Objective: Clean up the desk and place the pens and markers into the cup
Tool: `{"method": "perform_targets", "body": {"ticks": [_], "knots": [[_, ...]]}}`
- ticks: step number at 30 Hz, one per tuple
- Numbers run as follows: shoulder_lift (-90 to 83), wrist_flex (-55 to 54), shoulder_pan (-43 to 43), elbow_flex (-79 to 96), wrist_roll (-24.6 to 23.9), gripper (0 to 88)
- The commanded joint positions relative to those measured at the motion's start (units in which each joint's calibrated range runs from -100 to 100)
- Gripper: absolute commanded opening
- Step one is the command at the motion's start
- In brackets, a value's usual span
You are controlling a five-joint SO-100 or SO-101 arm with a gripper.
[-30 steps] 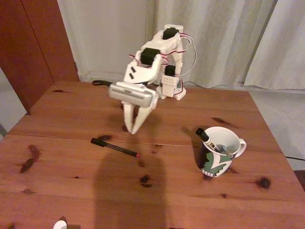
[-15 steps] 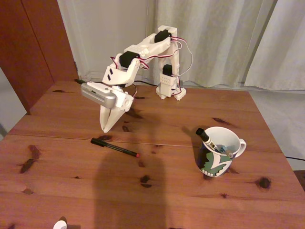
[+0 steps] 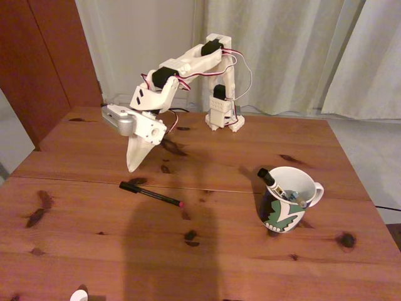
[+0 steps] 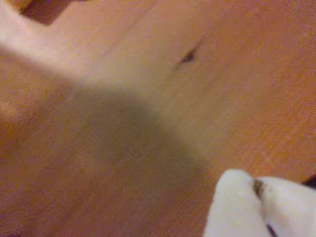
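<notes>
In the fixed view the white arm reaches from its base at upper centre toward the left of the frame, and its gripper (image 3: 132, 167) points down with the two white fingers pressed together into one narrow tip, pinching nothing; that tip hangs well above the desk (image 3: 88, 251), a little above and to the left of the black pen (image 3: 151, 193) as the frame shows them, apart from it; the black pen lies flat on the reddish-brown wood left of centre, slanted, with its black end toward the upper left and its red tip toward the lower right; the cup (image 3: 289, 199) stands upright at right of centre, well apart from the gripper, its handle turned to the right; the white marker (image 3: 270, 180) with its black cap leans inside the cup against the left rim, cap sticking up above it; something else slim lies in the cup beside the marker, too small to tell; in the wrist view, blurred, the closed fingertips (image 4: 242, 202) show at lower right over the wood grain.
</notes>
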Motion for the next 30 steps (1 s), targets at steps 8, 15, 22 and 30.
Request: {"method": "perform_targets", "body": {"ticks": [8,15,22,30], "knots": [[-1.4,-0.1,1.2,-3.8,3.9,0.8],[-1.4,-0.7,1.6,-3.8,8.2,0.8],[-1.3,-0.7,2.0,-1.2,3.4,1.2],[-2.2,-0.7,2.0,-3.5,-10.9,0.9]]}}
